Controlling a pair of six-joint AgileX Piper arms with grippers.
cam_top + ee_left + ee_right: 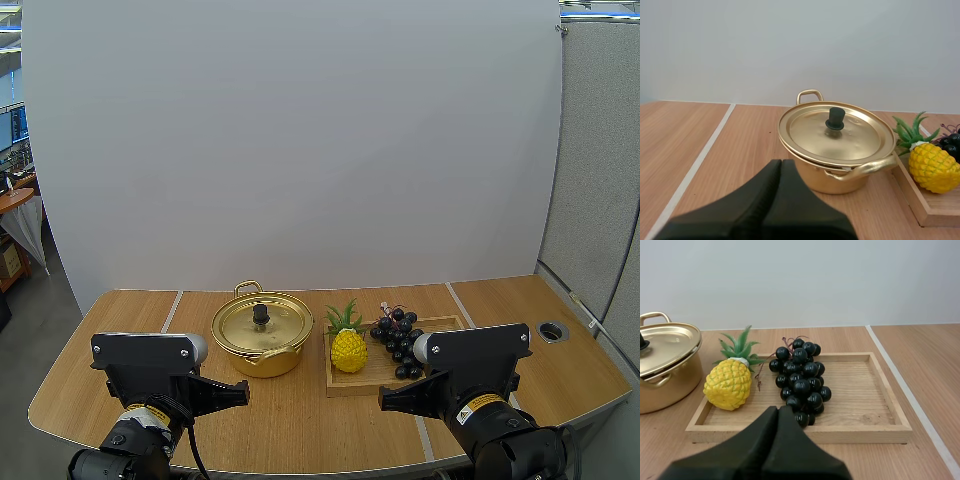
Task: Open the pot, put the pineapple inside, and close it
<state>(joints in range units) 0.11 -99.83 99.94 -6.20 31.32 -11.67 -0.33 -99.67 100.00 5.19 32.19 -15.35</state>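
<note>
Lid [275,322] is on, so the inside of the pot [258,358] is hidden. High view: right gripper [383,400] covers the tray [345,386]'s front right corner, lower right of centre. Left arm [140,440] and right arm [500,430] are cut by the bottom edge.

Left wrist view: left gripper [781,161] covers at most a sliver of the pot's lower left edge. Grapes [954,140] and tray are cut by the edge past the pineapple [932,167].

Right wrist view: pot cut by the edge, knob [642,342] barely in. Right gripper covers part of the tray's front rim.

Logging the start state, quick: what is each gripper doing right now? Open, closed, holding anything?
Left gripper: closed, holding nothing.
Right gripper: closed, holding nothing.
</note>
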